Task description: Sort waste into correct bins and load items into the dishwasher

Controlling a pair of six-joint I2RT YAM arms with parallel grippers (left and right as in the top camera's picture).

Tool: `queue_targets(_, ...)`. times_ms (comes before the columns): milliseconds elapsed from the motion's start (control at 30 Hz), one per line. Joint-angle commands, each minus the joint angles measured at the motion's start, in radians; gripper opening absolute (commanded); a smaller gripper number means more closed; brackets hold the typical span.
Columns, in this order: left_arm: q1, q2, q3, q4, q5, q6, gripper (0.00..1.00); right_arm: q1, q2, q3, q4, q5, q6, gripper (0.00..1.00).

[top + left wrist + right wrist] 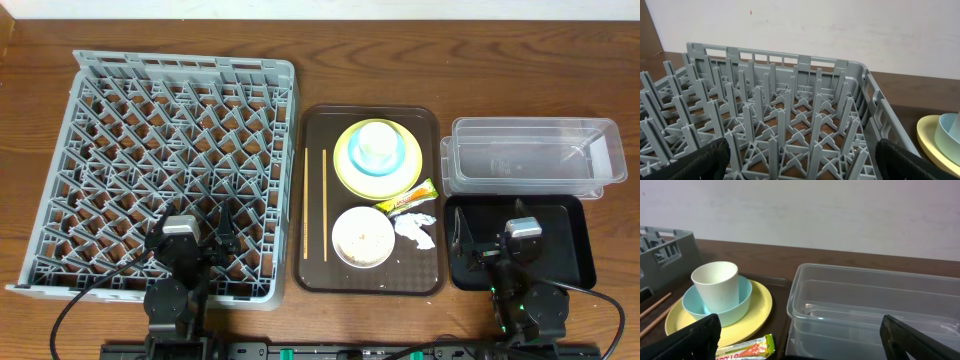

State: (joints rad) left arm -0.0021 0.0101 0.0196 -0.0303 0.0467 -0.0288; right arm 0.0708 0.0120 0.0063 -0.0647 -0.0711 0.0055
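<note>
On the brown serving tray [315,130] a pale cup [376,141] stands in a light blue bowl [396,160] on a yellow-green plate [345,165]. In front lie the snack wrapper [412,197], the crumpled napkin [416,229] and a white bowl [364,238] holding rice scraps. Wooden chopsticks [323,205] lie along the tray's left. The grey dish rack [165,165] is at left. The clear tub [530,155] and black tray [575,255] are at right. My left gripper [190,245] is open over the rack's front. My right gripper [490,245] is open over the black tray, empty.
The right wrist view shows the cup [715,286], blue bowl [740,305], plate [760,310], wrapper [747,349] and tub [875,310]. The left wrist view shows the rack's pegs [785,120] and the plate's edge [930,142]. Bare wooden table [320,50] lies behind.
</note>
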Motion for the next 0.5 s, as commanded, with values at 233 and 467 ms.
queue_targets(233, -0.003, -0.006, -0.016, -0.040, -0.038, 0.002, 0.94, 0.006, -0.002, -0.001, -0.005, 0.000, -0.010, 0.99)
queue_targets(467, -0.002, -0.006, -0.015, -0.005, -0.035, -0.002, 0.94, 0.006, -0.002, -0.001, -0.005, 0.000, -0.010, 0.99)
